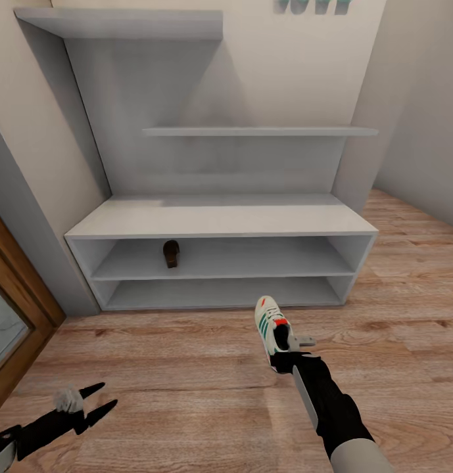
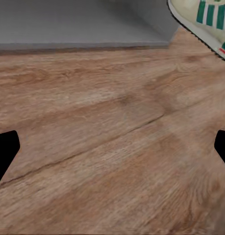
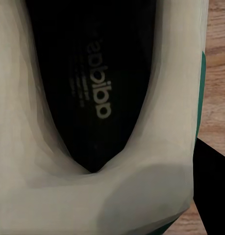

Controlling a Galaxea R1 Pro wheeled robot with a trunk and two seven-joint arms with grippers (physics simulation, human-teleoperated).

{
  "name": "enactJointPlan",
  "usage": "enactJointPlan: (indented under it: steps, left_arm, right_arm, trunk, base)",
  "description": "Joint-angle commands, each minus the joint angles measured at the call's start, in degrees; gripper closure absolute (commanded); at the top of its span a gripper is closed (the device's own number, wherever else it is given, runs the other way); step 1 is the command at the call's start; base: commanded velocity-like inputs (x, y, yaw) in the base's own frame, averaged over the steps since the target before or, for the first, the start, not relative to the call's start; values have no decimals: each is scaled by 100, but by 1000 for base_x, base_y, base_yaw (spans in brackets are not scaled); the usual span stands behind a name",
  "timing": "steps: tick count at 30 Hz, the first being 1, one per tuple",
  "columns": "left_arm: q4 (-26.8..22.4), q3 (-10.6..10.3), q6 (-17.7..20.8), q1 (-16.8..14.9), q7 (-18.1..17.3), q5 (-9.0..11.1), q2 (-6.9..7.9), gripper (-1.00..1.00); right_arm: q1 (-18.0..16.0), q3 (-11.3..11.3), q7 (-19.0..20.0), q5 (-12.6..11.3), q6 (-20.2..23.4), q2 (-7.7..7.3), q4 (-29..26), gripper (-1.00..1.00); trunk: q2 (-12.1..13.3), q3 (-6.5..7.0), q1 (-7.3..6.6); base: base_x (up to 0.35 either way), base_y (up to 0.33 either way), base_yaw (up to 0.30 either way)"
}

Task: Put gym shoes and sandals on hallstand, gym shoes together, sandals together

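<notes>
The left pincer [image 1: 88, 404] is hanging low at the left over the light brown wood-plank floor [image 1: 187, 368], its black fingers spread wide and gripping nothing. Further right, the pale grey-white open shoe rack [image 1: 219, 223] is standing against the wall; one small dark-brown leather sandal [image 1: 171, 253] is lying on its upper low shelf, toward the left end, while the bench top is carrying nothing. To the right, the right pincer [image 1: 284, 355] is gripping the cream-white sneaker with green stripes [image 1: 272, 325] at its heel, holding it above the floor just before the rack.
</notes>
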Motion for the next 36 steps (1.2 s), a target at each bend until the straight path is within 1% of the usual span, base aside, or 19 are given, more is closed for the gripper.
enactJointPlan:
  steps: [1,3,5,7,8,9,32,36]
  left_arm:
    - [-6,-2,-23,-4,-132,-15,-21,-100]
    - [-27,-58,-23,-4,-566,-67,-106,-100]
    - [-32,-75,-21,-4,-773,-81,-132,-100]
    - [-33,-89,-13,-4,-1189,-94,-160,-100]
    - [-33,-88,-11,-4,-1259,-95,-162,-100]
    - [-32,-92,-10,-4,-1487,-101,-169,-100]
    - [-49,-123,-41,-4,-1529,-109,-171,-100]
    - [-50,-123,-41,-4,-1529,-109,-171,-100]
  right_arm:
    - [-2,-8,5,40,30,5,-7,100]
    - [-2,-6,5,40,33,5,-7,100]
    - [-2,-5,5,39,32,5,-7,100]
    - [-2,-6,5,38,30,5,-7,100]
    - [-2,-5,5,38,31,5,-7,100]
    - [-2,-5,5,40,29,5,-4,100]
    - [-29,-8,3,36,28,5,20,100]
    - [-29,-3,1,39,26,5,19,100]
  trunk:
    - [-2,-5,-1]
    - [-2,-5,-1]
    - [-2,-5,-1]
    - [-2,-5,-1]
    - [-2,-5,-1]
    - [-2,-5,-1]
    - [-2,-5,-1]
    - [-2,-5,-1]
  base:
    - [0,0,0]
    - [0,0,0]
    - [0,0,0]
    - [0,0,0]
    - [0,0,0]
    - [0,0,0]
    - [0,0,0]
    - [91,1,0]
